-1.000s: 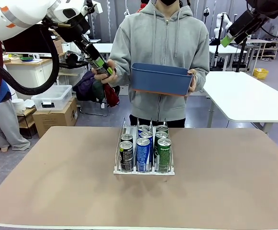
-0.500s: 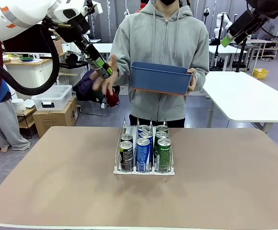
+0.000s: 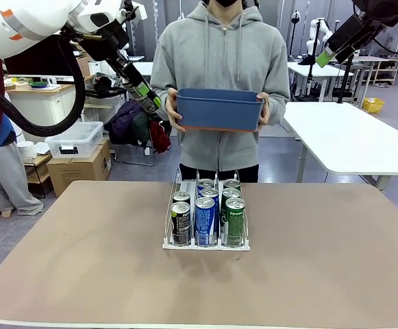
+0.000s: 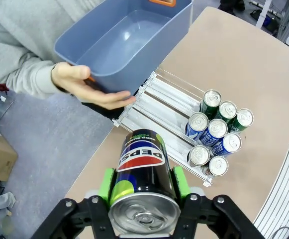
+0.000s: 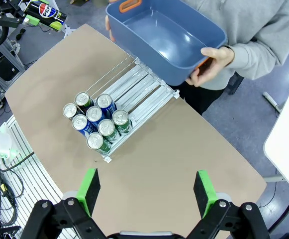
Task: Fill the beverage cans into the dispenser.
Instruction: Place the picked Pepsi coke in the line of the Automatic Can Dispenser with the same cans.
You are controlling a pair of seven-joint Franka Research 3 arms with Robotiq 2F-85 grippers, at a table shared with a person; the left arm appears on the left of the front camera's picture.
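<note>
My left gripper (image 3: pixel 146 98) is raised at the far left, shut on a black Pepsi can (image 3: pixel 141 91); in its wrist view the can (image 4: pixel 143 181) sits between the green pads (image 4: pixel 106 183). The clear dispenser (image 3: pixel 184 184) stands mid-table with several cans (image 3: pixel 205 219) at the near ends of its three lanes. From above, the dispenser (image 4: pixel 159 105) and its cans (image 4: pixel 216 132) lie below the held can. My right gripper (image 5: pixel 147 191) is open, high over the table, to the right of the dispenser (image 5: pixel 143 82) and cans (image 5: pixel 97 122); it also appears top right as the right gripper (image 3: pixel 327 55).
A person at the far side holds an empty blue bin (image 3: pixel 219 110) with both hands, above the dispenser's far end. The same bin (image 4: pixel 124 42) shows in the left wrist view and as the bin (image 5: pixel 169 37) in the right wrist view. White tables stand behind on the right.
The person's hand was on the can in my left gripper, then drew back to the bin. The bin shifted left, now held by both hands. Neither arm moved.
</note>
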